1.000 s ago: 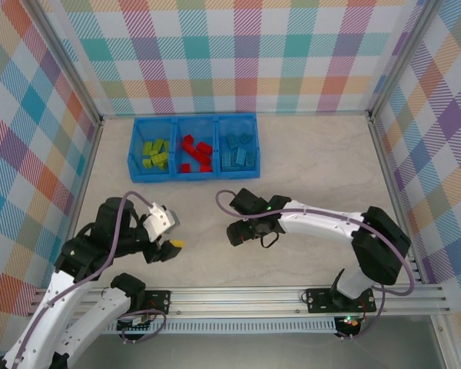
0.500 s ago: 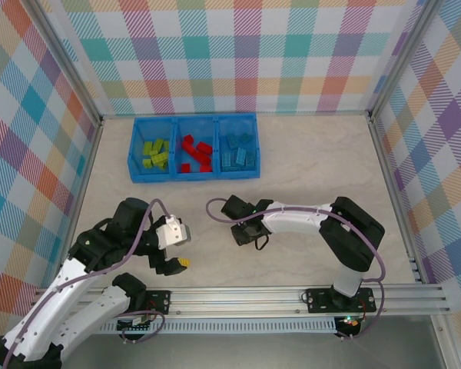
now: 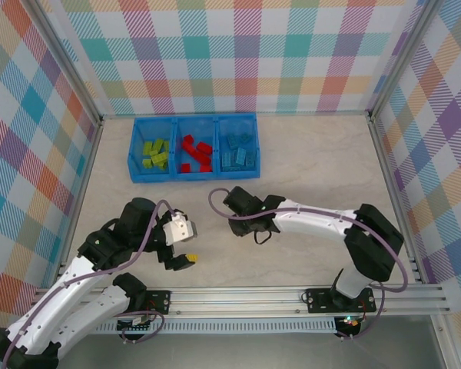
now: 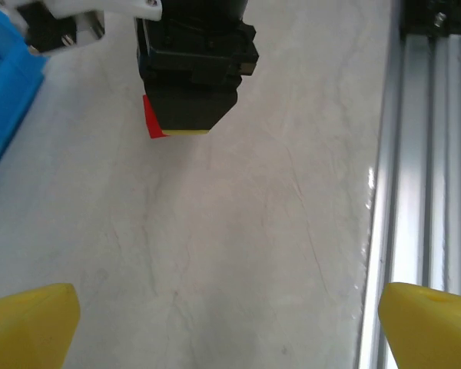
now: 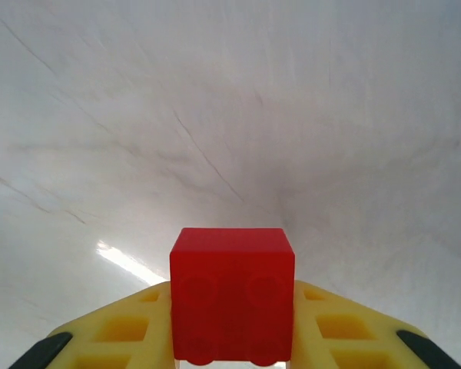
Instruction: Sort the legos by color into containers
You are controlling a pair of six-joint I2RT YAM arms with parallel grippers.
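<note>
Right wrist cam: the right gripper (image 5: 232,342) fingers (image 5: 123,334) clamping the red lego run off the bottom edge, but I can see the brick's lower end. Left wrist cam: that brick is mostly behind the right gripper's black body, just a red sliver visible. The tray (image 4: 4,92) is clipped by the left edge, and the left gripper (image 4: 230,327) fingertips (image 4: 31,323) by the bottom corners. Top cam: right jaws are buried under the gripper's own body, can't read them. The binned legos (image 3: 196,154) are too small for me to count.

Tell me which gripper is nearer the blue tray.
Right. The right gripper, holding a red brick, is partway out toward the tray; the left gripper is farther back, by the rail.
</note>
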